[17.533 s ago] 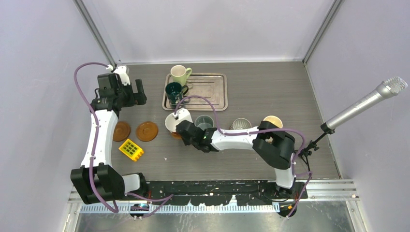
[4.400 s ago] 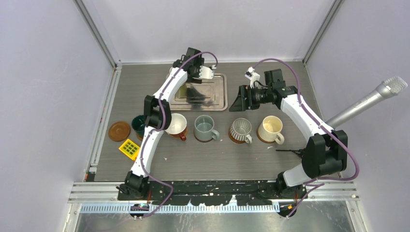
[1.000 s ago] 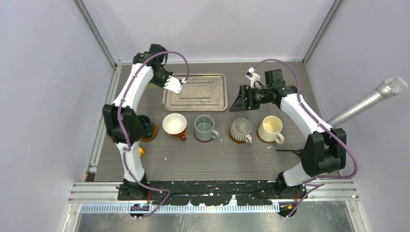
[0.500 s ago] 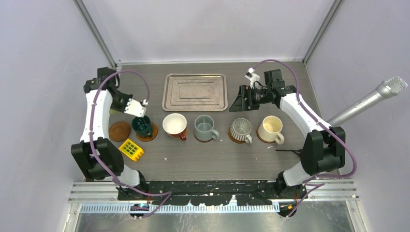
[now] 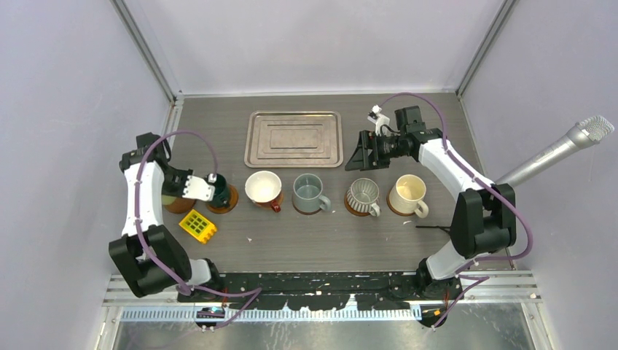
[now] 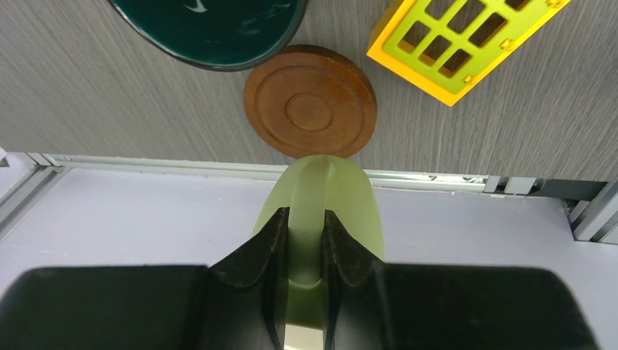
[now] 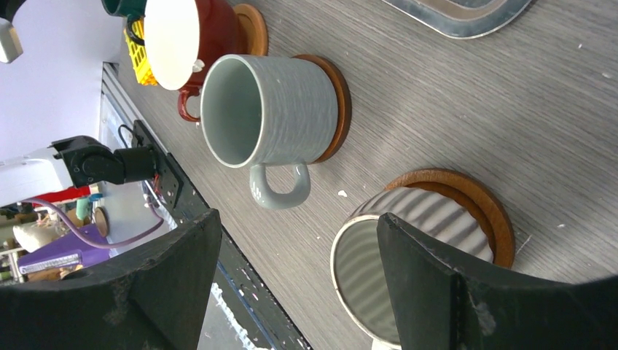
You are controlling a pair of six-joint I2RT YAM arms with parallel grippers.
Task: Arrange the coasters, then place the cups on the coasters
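Note:
My left gripper (image 6: 304,219) is shut on the handle of the pale green cup (image 6: 321,197). In the top view that gripper (image 5: 181,188) holds the cup (image 5: 170,189) over the leftmost coaster (image 5: 179,205), which is bare (image 6: 310,111). I cannot tell if cup and coaster touch. The dark green cup (image 5: 217,191), red and white cup (image 5: 264,187), grey-blue cup (image 5: 309,193), ribbed cup (image 5: 362,195) and cream cup (image 5: 408,193) each stand on a coaster in a row. My right gripper (image 5: 361,149) hangs open behind the row, with nothing in it (image 7: 297,226).
The silver tray (image 5: 294,138) lies at the back centre. A yellow grid block (image 5: 197,226) sits in front of the two leftmost coasters. A microphone (image 5: 554,153) juts in from the right. The table's left rail runs close beside the left arm.
My left arm has swung from the tray to the left side with the pale green cup and come down over the leftmost coaster. The right arm has moved up and to the right, and its gripper has opened.

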